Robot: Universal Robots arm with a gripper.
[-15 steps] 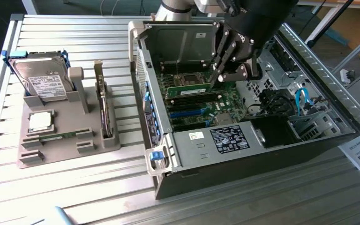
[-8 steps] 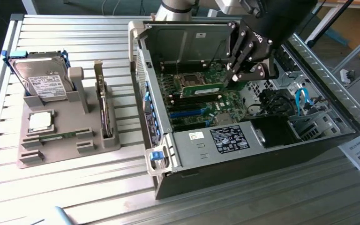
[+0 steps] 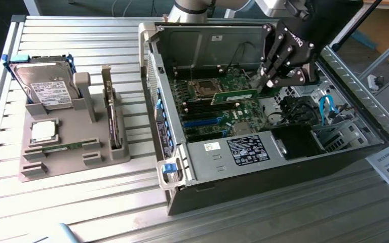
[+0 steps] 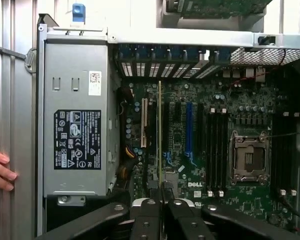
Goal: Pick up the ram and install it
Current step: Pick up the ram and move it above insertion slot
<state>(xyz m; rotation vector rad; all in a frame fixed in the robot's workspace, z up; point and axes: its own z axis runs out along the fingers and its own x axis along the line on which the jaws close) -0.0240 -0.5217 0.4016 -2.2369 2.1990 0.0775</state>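
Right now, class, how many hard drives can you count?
1: the hard drive rests in the grey holder at the exterior view's left, outside the computer case. Others may sit hidden inside the case.

What we cannot make out

In the wrist view we meet the ram (image 4: 160, 135) edge-on, its chips hidden; in the exterior view the gripper (image 3: 262, 86) covers one end of it. A hand (image 4: 0, 172) is cut off at the frame edge, and the power supply label (image 4: 77, 139) is too small to read.
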